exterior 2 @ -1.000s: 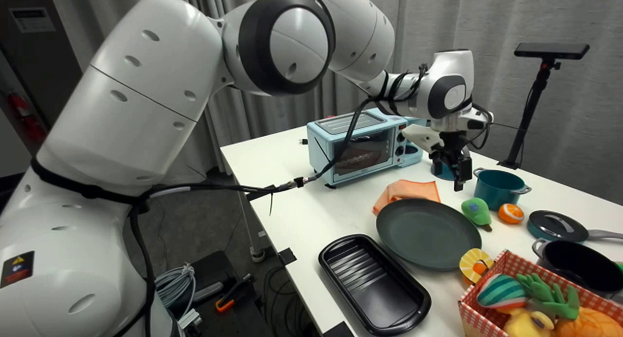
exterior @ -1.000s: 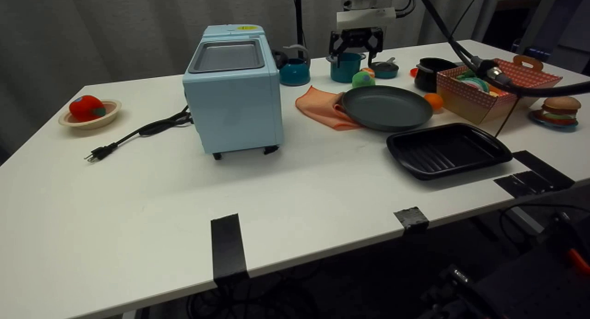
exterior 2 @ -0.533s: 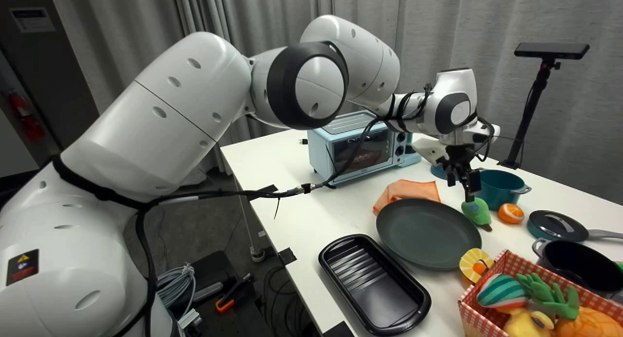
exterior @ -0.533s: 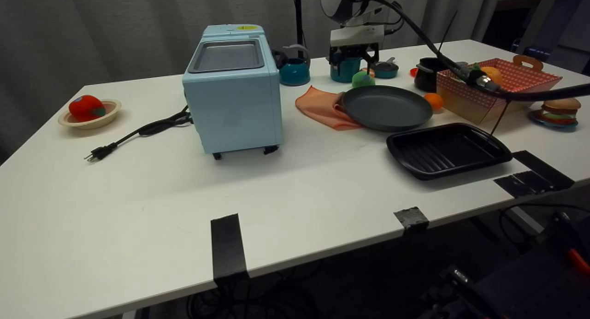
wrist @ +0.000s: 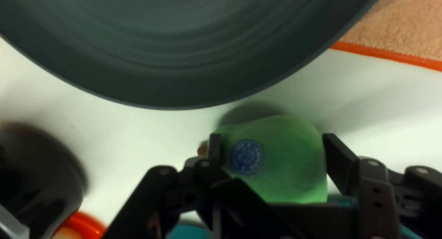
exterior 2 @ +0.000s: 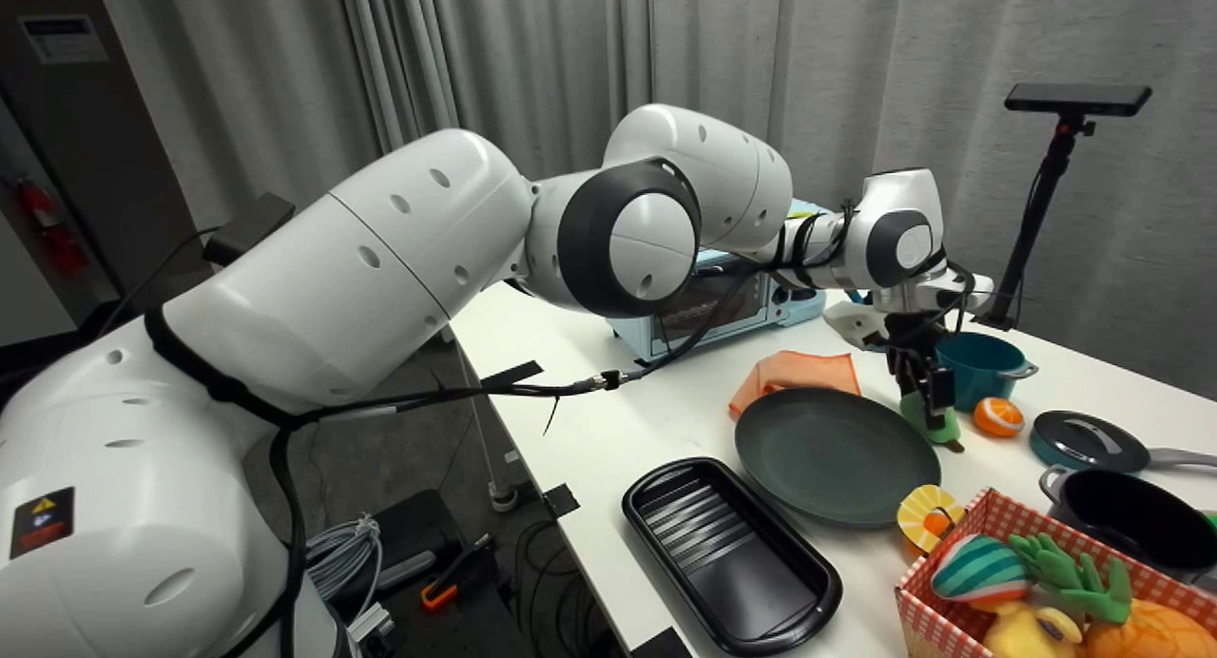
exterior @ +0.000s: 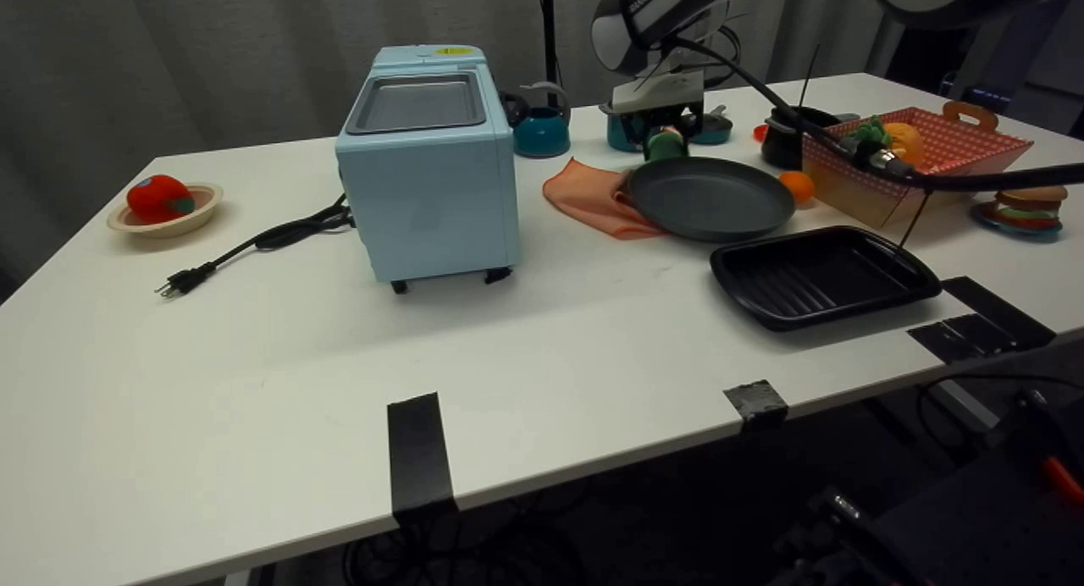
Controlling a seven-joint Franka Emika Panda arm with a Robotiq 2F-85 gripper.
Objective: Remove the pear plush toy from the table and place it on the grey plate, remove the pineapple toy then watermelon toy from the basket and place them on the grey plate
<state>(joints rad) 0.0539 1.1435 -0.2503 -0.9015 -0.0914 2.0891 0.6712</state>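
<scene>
The green pear plush toy lies on the table beside the grey plate, its stem towards the basket side. It also shows in both exterior views. My gripper is lowered around the pear, one finger at its neck and one at its rounded end. The fingers are wide apart; a firm hold does not show. The basket holds the striped watermelon toy and a green-leafed toy with an orange body, apparently the pineapple. A yellow toy lies there too.
A teal pot stands close behind the gripper, with an orange toy beside the pear. An orange cloth touches the plate. A black baking pan, black pot and blue toaster oven stand around.
My arm has come down and the gripper has moved from above the table to around the pear. The pear, plate and basket have not visibly moved.
</scene>
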